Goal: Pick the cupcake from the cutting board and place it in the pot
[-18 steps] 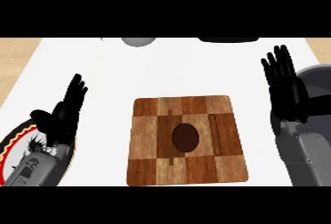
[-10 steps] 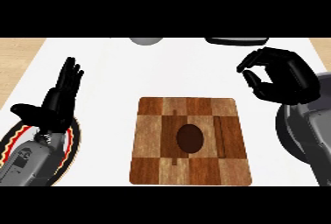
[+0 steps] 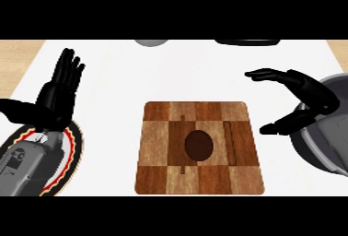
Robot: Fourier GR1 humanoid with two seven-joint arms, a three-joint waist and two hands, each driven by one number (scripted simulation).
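Cupcake (image 3: pixel 198 145): dark brown oval, lying in the middle of the cutting board (image 3: pixel 163 138), untouched, nothing over it. Board flat on the white counter (image 3: pixel 183 73), squarely between both arms.

Right hand (image 3: pixel 307 99) off the board's right edge, above and to the right of the cupcake, fingers and thumb spread into a wide curve with nothing between them. Apart from the cupcake; reach not yet closed. Behind it, the grey pot (image 3: pixel 334 138) at the right edge, only partly in view.

To do well: bring the open right hand leftward and down over the oval, centre it between thumb and fingers before closing, lower straight rather than sweeping across the board. Close only once both sides bracket it. Then lift clear of the board before swinging right, high enough to pass the pot's rim.

Left hand (image 3: pixel 55 94) upright at the left, fingers straight, resting above a dark, red-rimmed plate (image 3: pixel 68 161).
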